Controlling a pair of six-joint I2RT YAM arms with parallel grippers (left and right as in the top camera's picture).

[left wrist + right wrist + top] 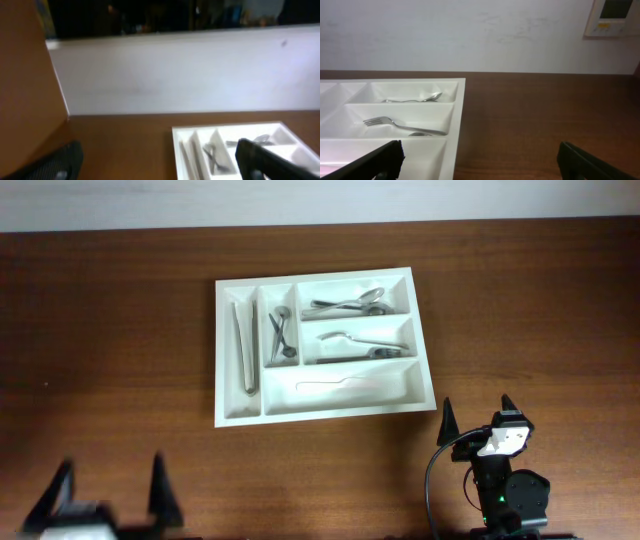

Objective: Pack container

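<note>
- Dark brown wood forms the worktop [110, 330], with a white wall [470, 35] behind its far edge and a small wall panel [615, 17] at the upper right of the right wrist view.
- A white tray [400, 393] lies flat on the worktop a little right of centre. It has two narrow upright compartments on its left and three long ones stacked on its right.
- Tongs [245, 345] lie lengthwise in the leftmost narrow compartment.
- The next narrow compartment holds a couple of small utensils [281, 335], too small to name.
- Spoons [350, 303] fill the far long compartment.
- A fork [360, 343] lies in the middle one, along with another piece I cannot make out.
- A thin pale utensil [335, 385] sits in the near long compartment.
- The left pincer [110, 485] sits at the near left edge of the worktop, well apart from the tray. Its fingers are spread wide and hold nothing.
- The right pincer [478, 418] is just off the tray's near right corner, not touching it. It too is spread and empty.
- In the right wrist view the tray's right end fills the left half, with bare worktop between the fingers.
</note>
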